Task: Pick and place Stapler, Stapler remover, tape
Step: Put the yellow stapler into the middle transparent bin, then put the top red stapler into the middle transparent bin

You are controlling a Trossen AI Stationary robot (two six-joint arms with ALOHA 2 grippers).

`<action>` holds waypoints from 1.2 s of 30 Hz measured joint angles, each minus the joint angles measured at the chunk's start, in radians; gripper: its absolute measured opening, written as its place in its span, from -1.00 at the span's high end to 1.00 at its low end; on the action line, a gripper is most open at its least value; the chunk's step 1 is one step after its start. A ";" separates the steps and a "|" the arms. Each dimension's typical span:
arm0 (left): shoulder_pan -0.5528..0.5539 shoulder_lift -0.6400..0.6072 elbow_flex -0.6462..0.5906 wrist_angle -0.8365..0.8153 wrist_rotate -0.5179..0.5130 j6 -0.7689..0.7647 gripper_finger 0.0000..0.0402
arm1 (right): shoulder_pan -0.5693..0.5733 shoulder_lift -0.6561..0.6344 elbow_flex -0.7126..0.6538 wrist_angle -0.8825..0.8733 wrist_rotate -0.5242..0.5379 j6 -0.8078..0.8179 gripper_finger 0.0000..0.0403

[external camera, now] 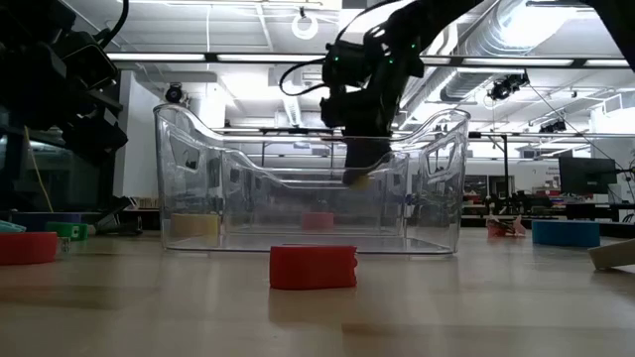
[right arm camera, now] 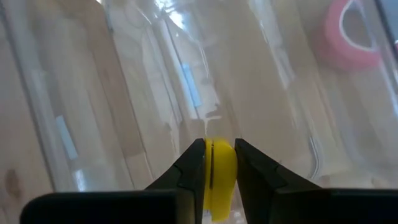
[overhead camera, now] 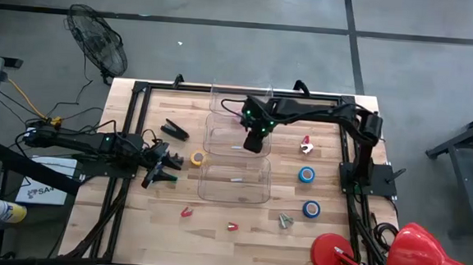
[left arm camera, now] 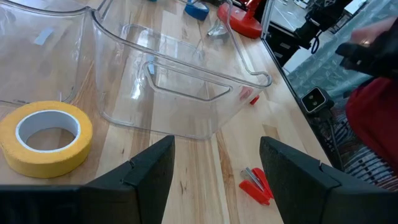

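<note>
– Below the right gripper point(right arm camera: 217, 163), what's in the bin?
– Its tip sits down in the middle clear plastic bin point(overhead camera: 212, 135), below rim height in the low view. The fingers are clamped on a small yellow piece point(right arm camera: 222, 180); I can't tell what it is. That's the only content I can make out.
– Other bins?
– A second clear bin point(overhead camera: 226, 99) is on the far side of that gripper and a third clear bin point(overhead camera: 217, 185) on the near side, all three in one row.
– Left gripper point(overhead camera: 162, 171)?
– Well above the wood with fingers spread and nothing between them. The yellow ring of tape point(overhead camera: 196, 158) lies flat just beside it, between it and the bins, not touching. The black stapler point(overhead camera: 175, 129) is near it, further back.
– Rest of the tape?
– Two blue rolls point(overhead camera: 306, 175) point(overhead camera: 311, 208) lie past the bins, on the right gripper's arm-base side, apart from each other. A pink roll point(right arm camera: 348, 37) shows through the clear wall ahead of the right gripper.
– Room?
– Bare wood runs between the left gripper and the near bin wall. Two small red pieces point(overhead camera: 186, 212) point(overhead camera: 232, 227) lie by the table's front edge, well clear of both grippers.
</note>
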 joint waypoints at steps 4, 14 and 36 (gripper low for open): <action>0.000 0.000 0.000 0.000 0.000 0.000 -0.15 | 0.007 0.016 0.000 0.000 0.002 0.027 0.64; 0.000 0.000 0.000 0.000 0.000 0.000 -0.15 | 0.019 0.026 0.000 -0.063 0.086 0.110 0.47; 0.000 0.000 0.000 0.000 0.000 0.000 -0.15 | 0.011 -0.110 0.000 -0.119 0.234 0.350 0.02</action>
